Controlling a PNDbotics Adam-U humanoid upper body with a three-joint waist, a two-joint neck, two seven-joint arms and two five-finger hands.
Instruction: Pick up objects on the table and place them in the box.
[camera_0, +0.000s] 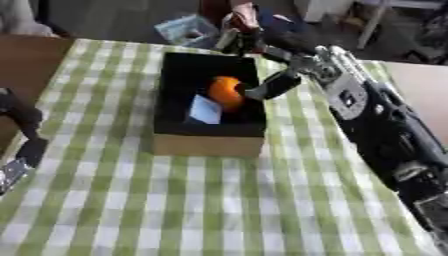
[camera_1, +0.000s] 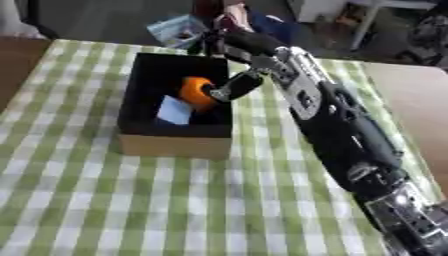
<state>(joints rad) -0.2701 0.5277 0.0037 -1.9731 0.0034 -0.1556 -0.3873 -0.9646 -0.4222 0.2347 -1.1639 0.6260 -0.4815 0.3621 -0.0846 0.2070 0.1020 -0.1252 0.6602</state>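
Left eye view: box (camera_0: 208, 142) sitting open on the green checked cloth (camera_0: 175, 210), with lots of bare cloth spreading out in front of the box and to its left. Orange ball (camera_0: 225, 91) and pale blue card (camera_0: 206, 111) lying inside the box. Left hand (camera_0: 19, 145) resting left of the box, well apart; cannot tell about its grip.

Right eye view: right hand (camera_1: 229, 86) reaching over the box's right edge, touching the orange ball. Cannot tell whether gripping or letting go.
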